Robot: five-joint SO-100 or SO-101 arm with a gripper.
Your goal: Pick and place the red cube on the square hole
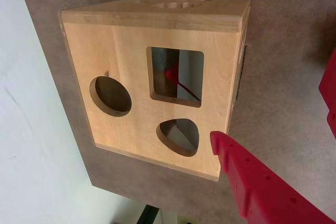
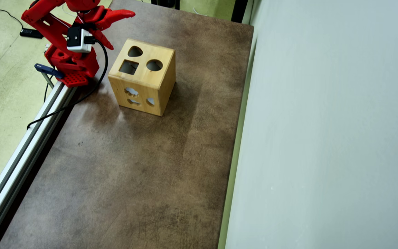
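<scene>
The light wooden box (image 2: 143,93) stands on the brown table near the arm's base. Its top face carries the square hole (image 2: 129,67). In the wrist view the square hole (image 1: 190,72) sits in the middle of the box (image 1: 126,45), and a small red corner of the red cube (image 1: 170,74) shows down inside it. In the overhead view the cube is hidden. My gripper (image 2: 123,30) hangs to the left of and above the box, open wide, with nothing between its fingers. One red finger (image 1: 247,177) enters the wrist view at the lower right, beside the box's corner.
The top face also has a round cutout (image 1: 111,95) and a teardrop cutout (image 1: 178,136). A pale wall (image 2: 323,121) borders the table's right side in the overhead view. An aluminium rail (image 2: 22,148) and a black cable (image 2: 67,105) run along the left edge.
</scene>
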